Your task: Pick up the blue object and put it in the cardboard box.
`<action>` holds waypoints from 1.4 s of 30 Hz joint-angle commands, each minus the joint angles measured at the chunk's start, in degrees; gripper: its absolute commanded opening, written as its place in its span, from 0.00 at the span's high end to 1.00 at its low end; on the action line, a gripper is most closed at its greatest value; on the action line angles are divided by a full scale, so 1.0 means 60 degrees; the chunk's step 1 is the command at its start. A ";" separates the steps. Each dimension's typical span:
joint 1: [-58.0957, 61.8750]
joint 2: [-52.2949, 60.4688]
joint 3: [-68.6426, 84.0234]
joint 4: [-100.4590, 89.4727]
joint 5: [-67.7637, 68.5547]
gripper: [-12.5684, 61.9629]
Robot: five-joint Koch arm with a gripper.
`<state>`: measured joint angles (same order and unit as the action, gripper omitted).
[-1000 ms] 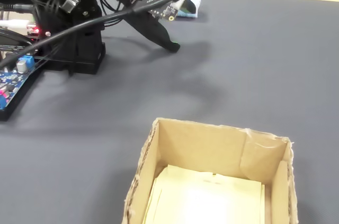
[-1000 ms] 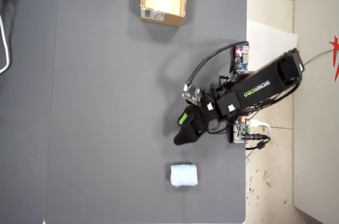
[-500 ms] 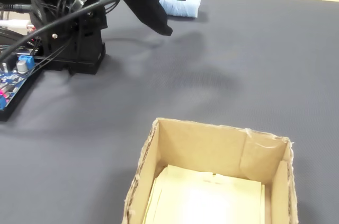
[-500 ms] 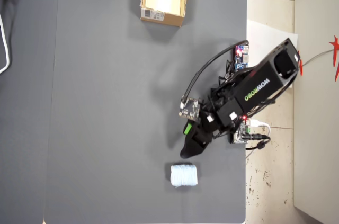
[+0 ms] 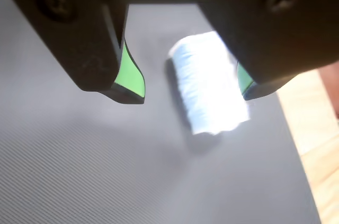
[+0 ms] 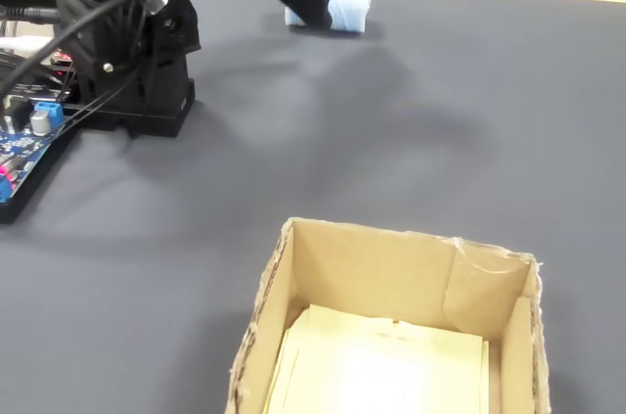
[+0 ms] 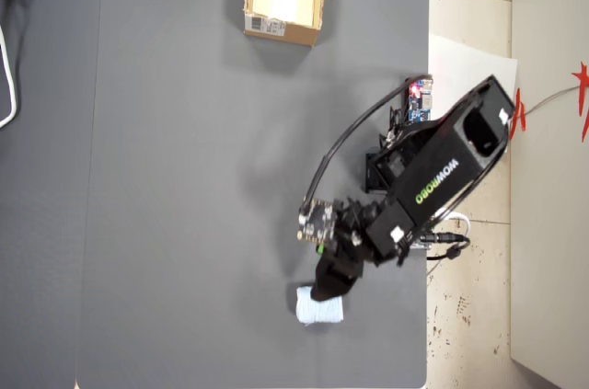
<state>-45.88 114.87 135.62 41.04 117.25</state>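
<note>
The blue object is a pale roll of wound yarn lying flat on the dark grey mat. My gripper is open and hangs over it, one green-padded finger well to its left with bare mat between. The other finger is right at the roll's right side. In the fixed view the blue object lies at the far edge, partly behind the black gripper. The cardboard box stands open at the near edge, its inside pale yellow. From overhead the blue object and the cardboard box are far apart.
The arm's black base and a blue circuit board stand at the left of the fixed view. The mat ends close to the roll, with pale wood beyond it. Bare grey mat stretches between roll and box.
</note>
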 commanded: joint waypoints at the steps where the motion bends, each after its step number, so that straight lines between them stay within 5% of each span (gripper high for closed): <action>1: -0.0337 -0.0132 -0.1040 0.0454 0.0645 0.39; 29: -0.3296 -0.4395 -0.3530 0.1582 0.0864 0.39; 42: -0.3223 -0.4497 -0.3882 0.2256 0.0249 0.73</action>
<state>-62.75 86.84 116.02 53.61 117.51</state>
